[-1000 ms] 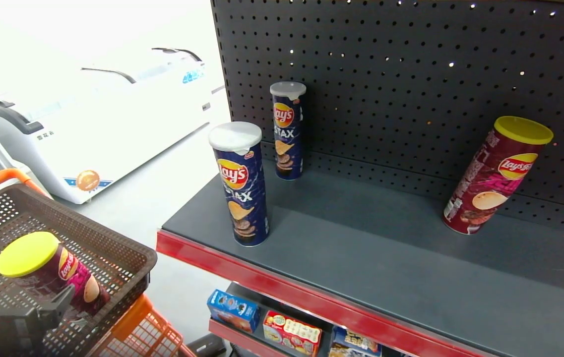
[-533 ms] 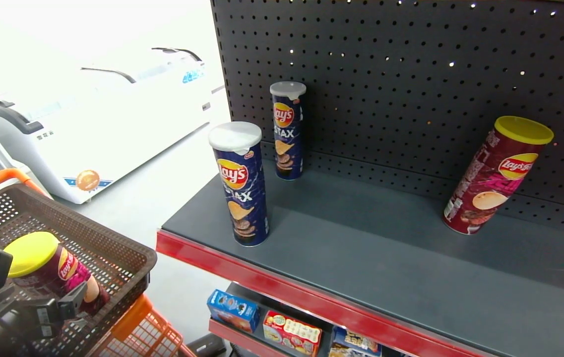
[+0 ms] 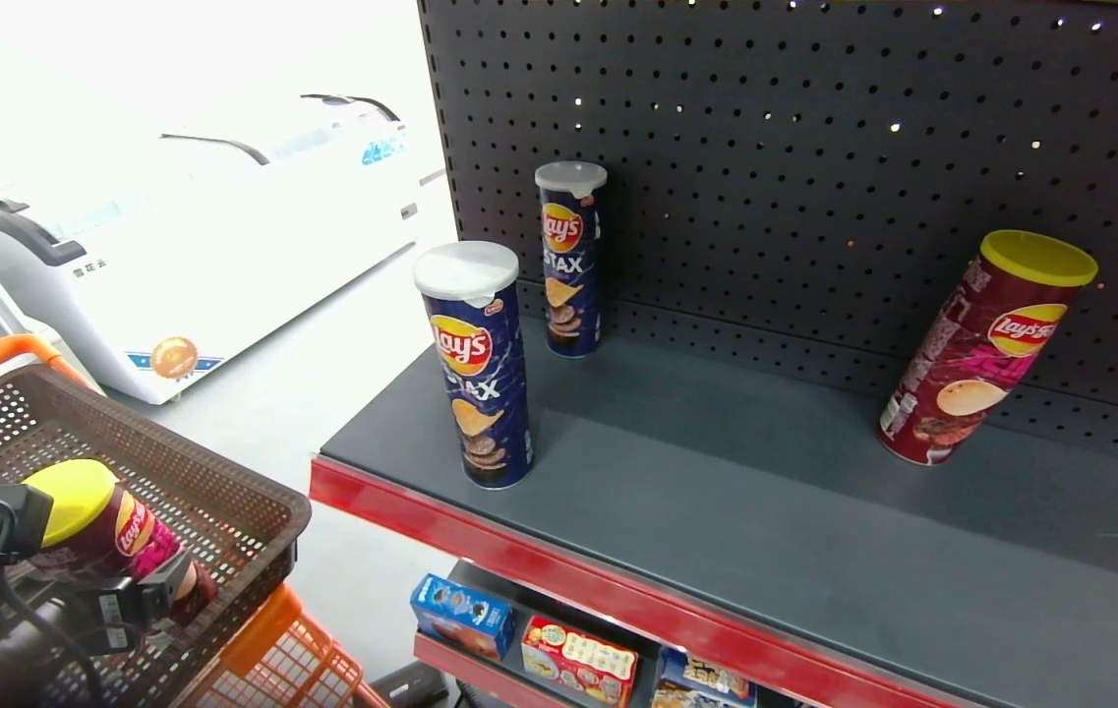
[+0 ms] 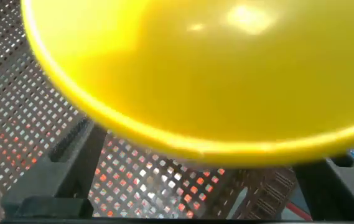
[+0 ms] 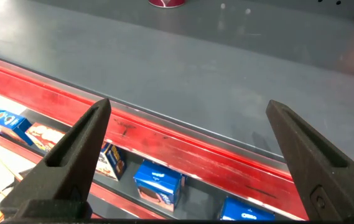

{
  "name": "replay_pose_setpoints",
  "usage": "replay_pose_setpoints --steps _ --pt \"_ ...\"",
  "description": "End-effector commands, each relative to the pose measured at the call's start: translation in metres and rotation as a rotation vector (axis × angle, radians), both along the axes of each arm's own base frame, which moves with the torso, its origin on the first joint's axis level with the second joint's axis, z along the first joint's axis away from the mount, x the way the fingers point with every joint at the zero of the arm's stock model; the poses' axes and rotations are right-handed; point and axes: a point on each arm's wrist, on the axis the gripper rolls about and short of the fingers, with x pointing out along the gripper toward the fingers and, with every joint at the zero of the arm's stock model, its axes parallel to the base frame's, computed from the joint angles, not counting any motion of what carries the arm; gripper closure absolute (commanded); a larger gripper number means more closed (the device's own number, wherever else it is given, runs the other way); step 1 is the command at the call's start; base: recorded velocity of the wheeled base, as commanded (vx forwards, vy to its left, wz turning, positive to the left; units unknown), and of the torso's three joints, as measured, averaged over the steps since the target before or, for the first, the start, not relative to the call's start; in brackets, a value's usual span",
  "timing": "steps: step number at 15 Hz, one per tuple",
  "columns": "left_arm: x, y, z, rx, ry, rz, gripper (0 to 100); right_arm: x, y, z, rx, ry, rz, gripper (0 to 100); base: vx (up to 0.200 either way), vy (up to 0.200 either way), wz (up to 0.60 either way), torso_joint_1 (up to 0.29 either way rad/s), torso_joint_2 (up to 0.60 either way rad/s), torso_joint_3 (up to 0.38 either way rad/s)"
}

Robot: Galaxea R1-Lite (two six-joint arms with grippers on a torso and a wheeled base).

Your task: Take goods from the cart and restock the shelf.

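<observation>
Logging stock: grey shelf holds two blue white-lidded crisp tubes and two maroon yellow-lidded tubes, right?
No. Head view: grey shelf holds two blue white-lidded crisp tubes but one maroon yellow-lidded tube; the second maroon tube is in the brown mesh basket.

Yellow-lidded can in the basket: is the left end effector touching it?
Cannot tell. In the head view the left end effector straddles the can, but no view plainly shows contact or a gap.

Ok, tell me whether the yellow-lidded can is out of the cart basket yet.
Not out. The yellow-lidded can lies tilted inside the brown basket, with the open left gripper straddling it, a finger on either side.
</observation>
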Motion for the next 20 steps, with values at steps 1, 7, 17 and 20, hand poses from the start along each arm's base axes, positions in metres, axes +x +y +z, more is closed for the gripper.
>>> replay_pose_setpoints --steps 1,7,17,20 --pt "0.004 0.001 -0.003 -0.003 0.013 0.001 0 0.0 0.0 0.0 0.0 0.001 0.001 0 0.0 0.0 0.0 0.0 0.0 0.0" --pt "0.014 0.003 -0.003 0.0 -0.001 0.001 100 0.0 0.0 0.0 0.0 0.001 -0.001 0 0.0 0.0 0.0 0.0 0.0 0.0" --pt "0.043 -0.002 0.025 0.07 -0.134 -0.07 100 0.0 0.0 0.0 0.0 0.001 -0.001 0 0.0 0.0 0.0 0.0 0.0 0.0" --pt "0.045 -0.015 0.038 0.075 -0.177 -0.152 100 0.0 0.0 0.0 0.0 0.001 -0.001 0 0.0 0.0 0.0 0.0 0.0 0.0"
